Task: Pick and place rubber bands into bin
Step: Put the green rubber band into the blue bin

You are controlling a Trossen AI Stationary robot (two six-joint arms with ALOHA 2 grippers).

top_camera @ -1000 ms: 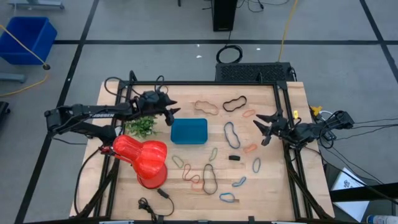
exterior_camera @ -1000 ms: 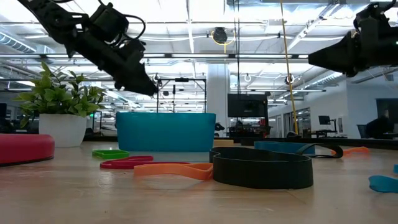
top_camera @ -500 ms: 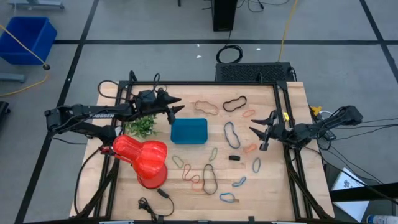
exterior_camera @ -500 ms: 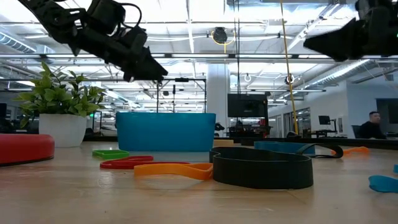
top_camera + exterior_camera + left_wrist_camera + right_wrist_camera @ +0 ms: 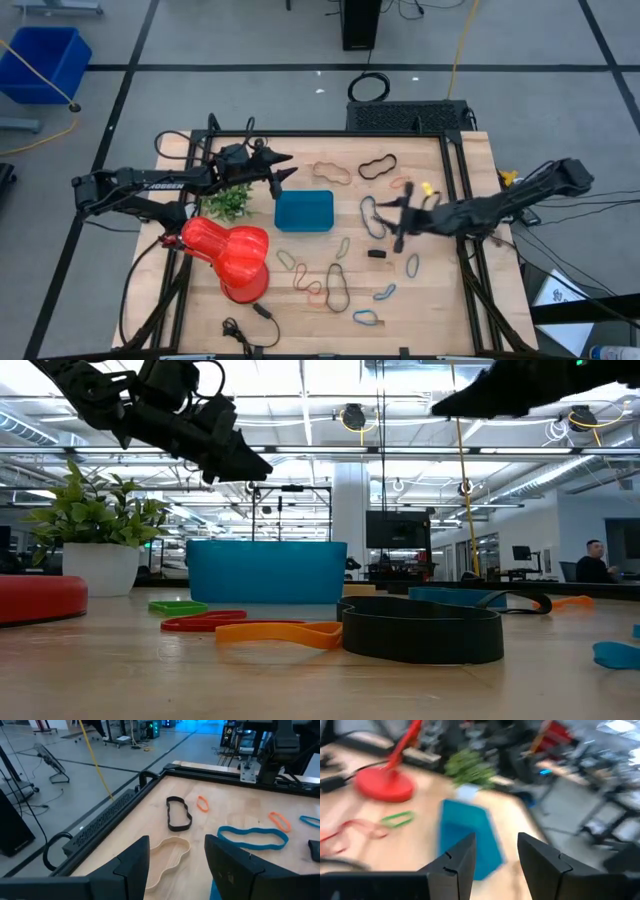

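Scattered across my table [image 5: 440, 300], the rubber bands [image 5: 336, 285] lie loose on the wood, most of them between the bin [image 5: 303, 211] and the table's right edge. Just left of the bin sit a small plant [image 5: 229, 203] and a red lamp [image 5: 232, 255]. My right hand [image 5: 394, 216] hangs released over a blue band, and my left hand [image 5: 283, 170] hangs released near the bin's far-left corner.
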